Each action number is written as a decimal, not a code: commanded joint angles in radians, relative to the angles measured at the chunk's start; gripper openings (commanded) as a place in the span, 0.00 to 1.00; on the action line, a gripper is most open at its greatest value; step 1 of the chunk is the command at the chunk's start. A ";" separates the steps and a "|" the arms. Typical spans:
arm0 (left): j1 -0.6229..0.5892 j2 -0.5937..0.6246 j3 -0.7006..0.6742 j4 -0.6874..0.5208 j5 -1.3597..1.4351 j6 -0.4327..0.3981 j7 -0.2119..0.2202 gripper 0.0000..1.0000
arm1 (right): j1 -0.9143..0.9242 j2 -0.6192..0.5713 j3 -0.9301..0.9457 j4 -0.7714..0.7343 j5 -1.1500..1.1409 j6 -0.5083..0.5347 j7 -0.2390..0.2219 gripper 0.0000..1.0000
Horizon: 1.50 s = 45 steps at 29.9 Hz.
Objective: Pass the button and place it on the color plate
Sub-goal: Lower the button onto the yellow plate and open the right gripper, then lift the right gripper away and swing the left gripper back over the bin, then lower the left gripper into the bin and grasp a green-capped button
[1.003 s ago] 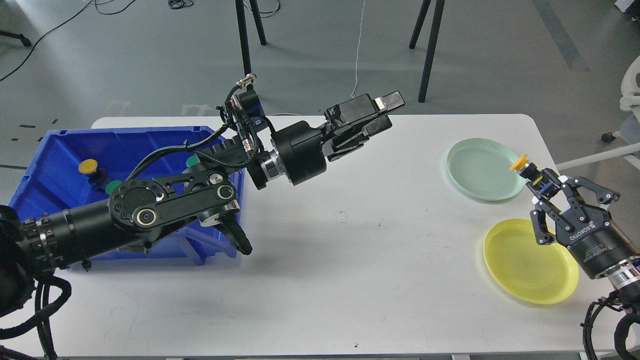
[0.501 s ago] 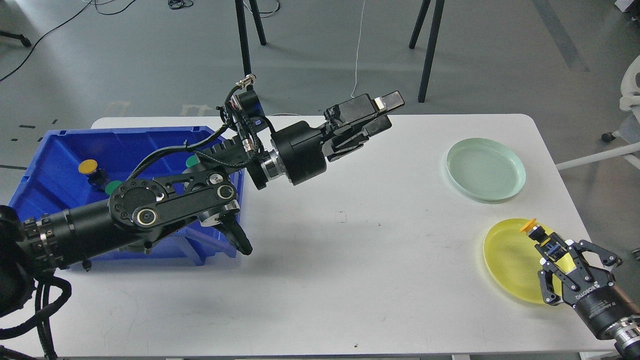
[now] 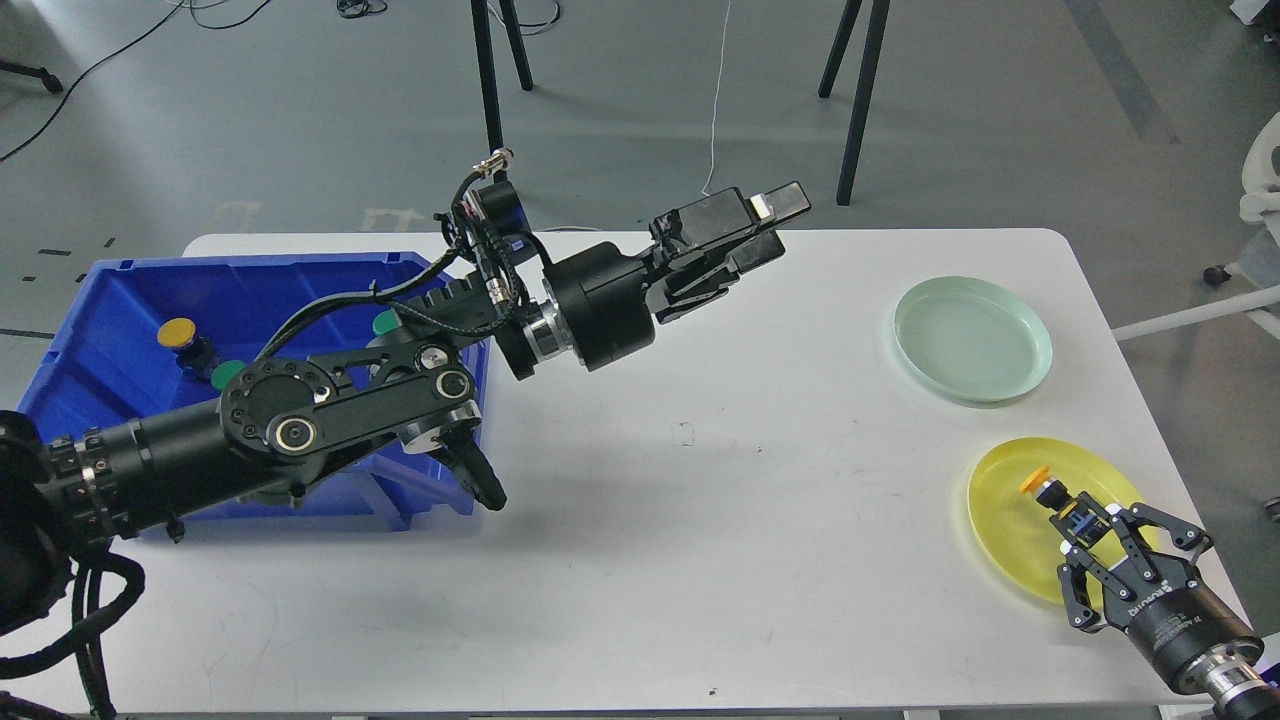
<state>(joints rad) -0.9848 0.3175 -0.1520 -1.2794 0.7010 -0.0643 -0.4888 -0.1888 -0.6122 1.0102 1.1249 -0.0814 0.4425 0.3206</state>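
My right gripper (image 3: pixel 1080 525) at the lower right is opening around a yellow-capped button (image 3: pixel 1036 484). The button is tilted over the far part of the yellow plate (image 3: pixel 1000 520); I cannot tell whether the button touches the plate. The pale green plate (image 3: pixel 972 338) lies empty behind it. My left gripper (image 3: pixel 772 228) hangs above the table's far middle, open and empty.
A blue bin (image 3: pixel 120 300) stands at the table's left, under my left arm. It holds a yellow button (image 3: pixel 176 332) and green buttons (image 3: pixel 228 375) (image 3: pixel 385 323). Black stand legs (image 3: pixel 858 110) rise behind the table's far edge.
My right gripper carried the yellow button from the green plate's right rim toward me and lower, over the yellow plate. The left arm has barely moved.
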 commanded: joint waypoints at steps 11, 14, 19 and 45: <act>0.000 -0.002 0.000 0.000 -0.001 0.008 0.000 0.81 | -0.001 0.000 0.008 0.003 0.035 0.046 0.000 0.91; 0.002 -0.002 0.000 0.000 -0.005 0.008 0.000 0.81 | 0.000 -0.001 0.018 0.012 0.041 0.046 0.003 0.94; 0.027 0.032 -0.076 -0.003 -0.006 0.006 0.000 0.82 | 0.025 -0.009 0.102 0.059 0.098 0.046 0.000 0.96; 0.096 0.747 -0.171 -0.063 0.210 -0.327 0.000 0.84 | 0.620 0.043 0.001 0.068 0.075 0.046 -0.089 0.96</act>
<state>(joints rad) -0.8002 1.0101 -0.4155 -1.3639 0.8160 -0.3733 -0.4886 0.4364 -0.5707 1.0099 1.1931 -0.0073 0.4888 0.2313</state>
